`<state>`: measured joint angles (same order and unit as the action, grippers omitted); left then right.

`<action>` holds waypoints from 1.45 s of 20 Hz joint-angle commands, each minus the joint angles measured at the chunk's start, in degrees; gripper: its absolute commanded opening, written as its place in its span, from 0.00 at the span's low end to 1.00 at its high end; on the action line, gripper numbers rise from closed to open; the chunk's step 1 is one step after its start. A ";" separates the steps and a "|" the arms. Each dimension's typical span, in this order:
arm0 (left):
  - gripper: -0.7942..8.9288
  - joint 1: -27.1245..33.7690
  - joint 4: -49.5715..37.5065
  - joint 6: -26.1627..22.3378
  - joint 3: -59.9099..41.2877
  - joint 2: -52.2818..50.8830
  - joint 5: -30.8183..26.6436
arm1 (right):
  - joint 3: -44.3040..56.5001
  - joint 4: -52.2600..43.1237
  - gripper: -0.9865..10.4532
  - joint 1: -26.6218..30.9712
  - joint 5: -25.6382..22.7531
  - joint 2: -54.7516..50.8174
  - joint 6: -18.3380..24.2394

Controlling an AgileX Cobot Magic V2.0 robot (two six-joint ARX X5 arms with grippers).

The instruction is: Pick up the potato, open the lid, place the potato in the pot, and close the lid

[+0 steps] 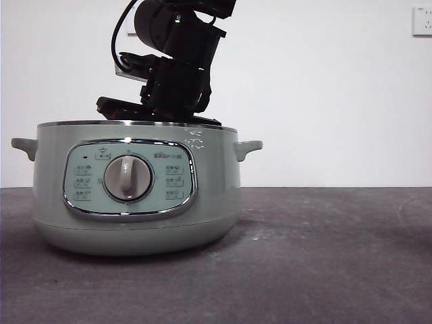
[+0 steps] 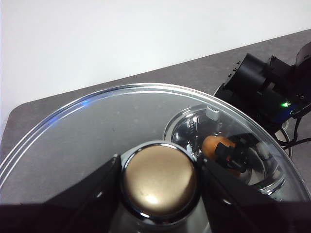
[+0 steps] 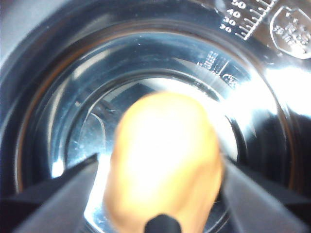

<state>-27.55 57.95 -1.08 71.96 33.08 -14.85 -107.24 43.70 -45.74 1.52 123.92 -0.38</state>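
Note:
The pale green pot (image 1: 138, 202) stands open on the table's left. My right arm (image 1: 177, 67) reaches down into it from above, and the pot wall hides its fingertips in the front view. In the right wrist view my right gripper (image 3: 165, 194) is opening around the orange-brown potato (image 3: 165, 155), low inside the shiny inner bowl (image 3: 48, 77). My left gripper (image 2: 159, 194) is shut on the knob (image 2: 159, 179) of the glass lid (image 2: 92, 126) and holds it above the pot. Through the glass the potato (image 2: 216, 145) shows in the bowl.
The dark grey table (image 1: 324, 256) stretches to the right of the pot. A white wall stands behind, with a socket (image 1: 422, 20) at the top right. The pot's dial panel (image 1: 128, 179) faces the front.

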 commanded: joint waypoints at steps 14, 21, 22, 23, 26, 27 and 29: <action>0.07 -0.15 -22.97 0.37 0.85 29.29 14.45 | -0.20 15.15 0.47 0.79 -6.38 -39.80 -0.17; 0.07 -0.66 -32.81 3.10 0.87 44.76 18.27 | -0.20 22.73 0.47 0.79 -6.47 -49.29 -2.38; 0.07 -1.03 -33.24 3.45 0.87 46.21 18.18 | -0.20 23.32 0.47 0.79 -6.49 -50.07 -2.54; 0.07 -1.18 -33.57 3.48 0.85 47.28 18.18 | -0.20 23.76 0.47 0.79 -6.56 -50.58 -2.58; 0.07 -1.40 -33.86 3.45 0.85 49.77 17.86 | -0.20 24.81 0.47 0.79 -6.51 -51.30 -2.60; 0.07 -1.38 -33.86 3.45 0.85 50.23 17.79 | -0.20 25.11 0.47 0.79 -6.56 -51.30 -2.58; 0.07 -1.38 -33.75 3.45 0.85 50.53 16.20 | -0.20 25.51 0.47 0.79 -6.56 -51.30 -2.60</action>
<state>-28.84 26.44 2.02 71.96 84.09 1.50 -107.57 69.41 -44.93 -4.75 72.55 -2.37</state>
